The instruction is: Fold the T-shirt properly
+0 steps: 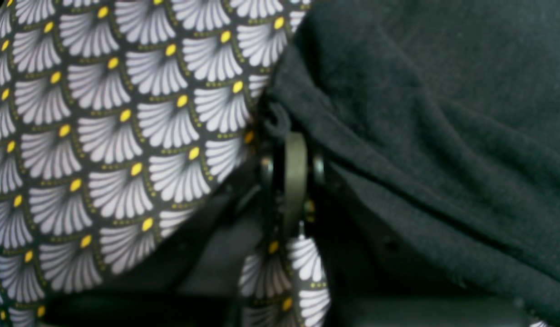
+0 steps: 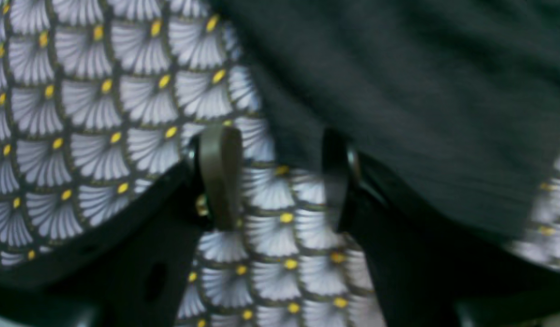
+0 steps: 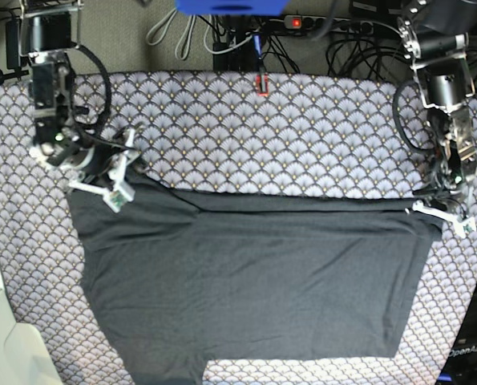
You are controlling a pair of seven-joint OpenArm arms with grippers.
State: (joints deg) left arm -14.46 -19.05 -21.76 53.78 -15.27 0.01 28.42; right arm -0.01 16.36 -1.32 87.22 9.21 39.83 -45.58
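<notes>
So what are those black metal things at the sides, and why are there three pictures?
They are two robot arms. One picture looks down from above; the other two come from small cameras on the arms' wrists, so they look very close up. A dark grey T-shirt lies spread on a tablecloth patterned with little fans. The left gripper, which works like a hand, is pinched shut on the T-shirt's edge. The right gripper has its two fingers apart, one beside the cloth's edge, and is holding nothing.
</notes>
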